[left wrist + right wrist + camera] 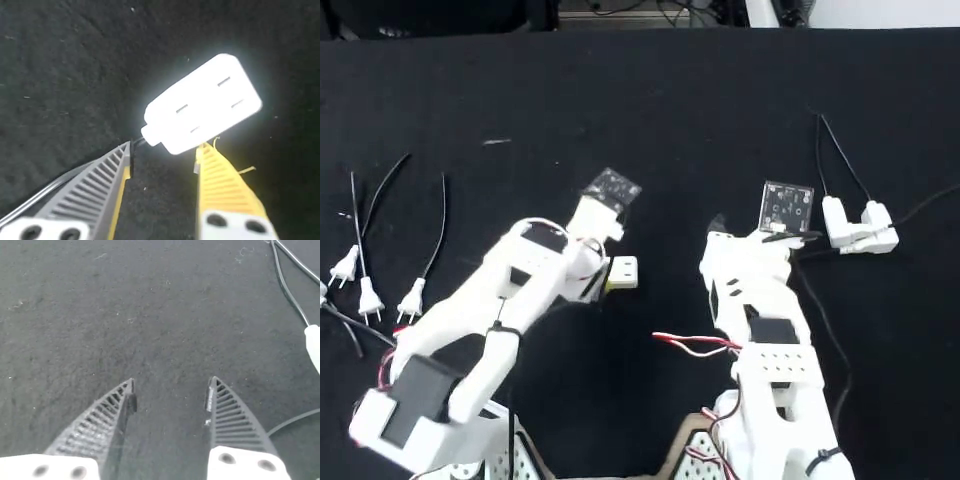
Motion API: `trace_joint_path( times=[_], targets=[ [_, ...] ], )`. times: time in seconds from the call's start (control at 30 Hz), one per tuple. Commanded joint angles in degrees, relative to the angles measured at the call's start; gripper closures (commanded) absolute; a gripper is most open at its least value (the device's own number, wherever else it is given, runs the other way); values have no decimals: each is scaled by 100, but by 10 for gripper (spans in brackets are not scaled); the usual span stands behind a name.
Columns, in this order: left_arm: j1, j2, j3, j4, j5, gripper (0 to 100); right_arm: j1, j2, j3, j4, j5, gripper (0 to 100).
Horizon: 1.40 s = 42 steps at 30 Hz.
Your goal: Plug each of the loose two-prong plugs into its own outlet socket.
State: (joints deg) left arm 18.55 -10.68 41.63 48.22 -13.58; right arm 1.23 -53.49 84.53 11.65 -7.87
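A white outlet socket block [202, 105] with two pairs of slots lies on the black cloth just beyond the tips of my left gripper [164, 147]. That gripper is open, with one grey and one yellow finger [220, 185], and holds nothing. From above, the same block [623, 272] sits at mid-table beside my left gripper [605, 272]. At least four loose two-prong plugs [370, 297] with black cords lie at the far left. My right gripper [171, 381] stands open over bare cloth, right of centre [720, 232].
A second white socket piece with a white plug body against it [860, 230] lies at the right, trailing black cords [835, 150]. Its white edge [315, 347] and cords show in the right wrist view. Red and white wires [695, 345] hang between the arms.
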Motion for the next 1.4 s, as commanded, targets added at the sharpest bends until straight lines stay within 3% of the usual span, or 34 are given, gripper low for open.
trace_joint_path(
  times=[0.0,0.23,0.67,0.93,1.2,1.37],
  targets=[
    [-215,-422,-576,316,62,791,105,-198,-295,-158,-44,779],
    [-1077,132,-585,-387,114,791,97,-198,-295,-149,-44,779],
    [-2668,677,-690,-273,62,791,97,-198,-295,-149,-44,779],
    [-2976,677,-1754,1196,62,791,-149,-198,-259,-158,-44,779],
    [-4163,730,-3336,2523,53,791,-167,-198,-268,-141,-44,779],
    [-4787,738,-3591,2673,-932,791,-167,-198,-259,-141,-44,779]
  ],
)
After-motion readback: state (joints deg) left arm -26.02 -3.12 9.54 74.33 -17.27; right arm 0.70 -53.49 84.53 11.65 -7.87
